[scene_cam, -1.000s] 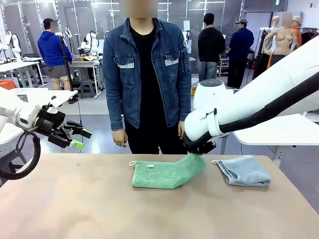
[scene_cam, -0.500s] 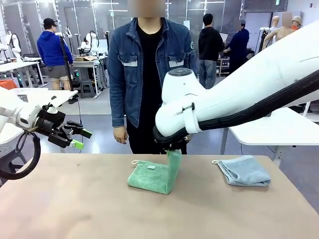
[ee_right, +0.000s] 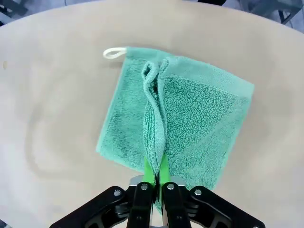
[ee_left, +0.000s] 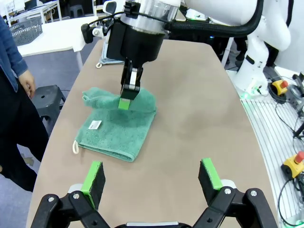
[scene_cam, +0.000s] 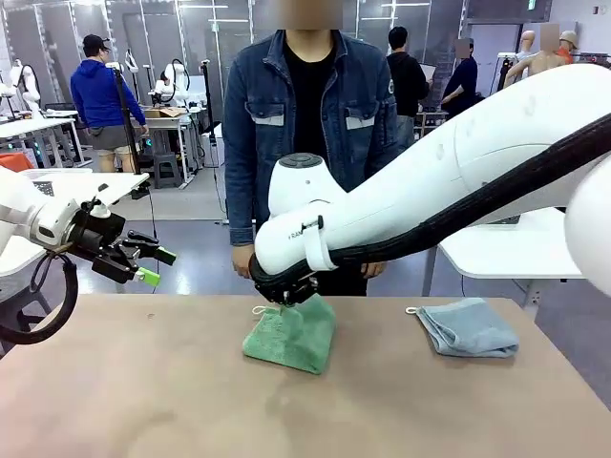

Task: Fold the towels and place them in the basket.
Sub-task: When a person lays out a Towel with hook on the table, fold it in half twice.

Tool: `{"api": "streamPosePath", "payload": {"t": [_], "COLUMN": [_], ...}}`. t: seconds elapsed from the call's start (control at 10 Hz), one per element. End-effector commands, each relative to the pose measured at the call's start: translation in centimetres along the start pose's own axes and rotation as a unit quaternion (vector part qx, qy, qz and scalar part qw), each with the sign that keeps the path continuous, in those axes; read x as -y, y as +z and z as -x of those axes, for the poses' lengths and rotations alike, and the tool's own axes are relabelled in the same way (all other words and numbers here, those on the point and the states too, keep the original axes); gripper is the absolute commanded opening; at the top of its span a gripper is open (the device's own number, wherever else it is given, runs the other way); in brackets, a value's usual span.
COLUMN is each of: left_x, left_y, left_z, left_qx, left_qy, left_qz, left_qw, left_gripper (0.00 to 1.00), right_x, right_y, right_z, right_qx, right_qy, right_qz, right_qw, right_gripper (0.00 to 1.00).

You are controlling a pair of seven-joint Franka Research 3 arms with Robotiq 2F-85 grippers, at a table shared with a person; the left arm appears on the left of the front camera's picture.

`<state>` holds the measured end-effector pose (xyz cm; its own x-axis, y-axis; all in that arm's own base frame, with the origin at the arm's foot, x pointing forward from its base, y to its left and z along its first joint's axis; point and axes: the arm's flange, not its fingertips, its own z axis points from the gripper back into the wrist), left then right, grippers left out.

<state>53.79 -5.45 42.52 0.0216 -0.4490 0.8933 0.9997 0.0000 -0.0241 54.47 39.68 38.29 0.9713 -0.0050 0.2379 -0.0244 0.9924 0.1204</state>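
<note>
Right gripper (ee_right: 154, 176): jaws pinched on an edge of the green towel (scene_cam: 289, 339), lifted over the table's (scene_cam: 143, 401) far middle. Left gripper (ee_left: 151, 181): jaws wide apart, holding nothing, hovering far left. Blue-grey towel (scene_cam: 468, 327): folded, far right

Tan table (scene_cam: 143, 401), person in denim jacket (scene_cam: 310, 124) standing at its far side.
</note>
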Motion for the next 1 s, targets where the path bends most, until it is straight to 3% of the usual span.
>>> {"api": "streamPosePath", "payload": {"t": [0.0, 0.3, 0.5, 0.6, 0.7, 0.8, 0.9], "left_x": [0.0, 0.0, 0.0, 0.0, 0.0, 0.0, 0.0], "left_y": [0.1, 0.1, 0.1, 0.1, 0.1, 0.1, 0.1], "left_z": [-0.1, -0.1, -0.1, -0.1, -0.1, -0.1, -0.1], "left_qx": [0.0, 0.0, 0.0, 0.0, 0.0, 0.0, 0.0], "left_qy": [-0.001, -0.001, -0.001, -0.001, -0.001, -0.001, -0.001], "left_qz": [-0.001, -0.001, -0.001, -0.001, -0.001, -0.001, -0.001], "left_qw": [1.0, 1.0, 1.0, 1.0, 1.0, 1.0, 1.0], "left_gripper": [1.0, 1.0, 1.0, 1.0, 1.0, 1.0, 1.0], "right_x": [-1.4, -2.6, -2.8, -2.9, -2.9, -2.7, -2.5], "right_y": [-0.8, -2.3, -3.3, -3.6, -3.7, -3.6, -3.6], "right_z": [-0.5, -0.8, -1.1, -1.2, -1.4, -1.4, -1.5], "right_qx": [-0.006, -0.001, 0.003, 0.012, 0.02, 0.028, 0.037], "right_qy": [-0.05, -0.109, -0.116, -0.125, -0.137, -0.147, -0.155], "right_qz": [-0.004, -0.005, -0.002, -0.008, -0.012, -0.02, -0.024], "right_qw": [0.999, 0.994, 0.993, 0.992, 0.99, 0.989, 0.987], "right_gripper": [0.0, 0.0, 0.0, 0.24, 0.24, 0.44, 0.25]}}
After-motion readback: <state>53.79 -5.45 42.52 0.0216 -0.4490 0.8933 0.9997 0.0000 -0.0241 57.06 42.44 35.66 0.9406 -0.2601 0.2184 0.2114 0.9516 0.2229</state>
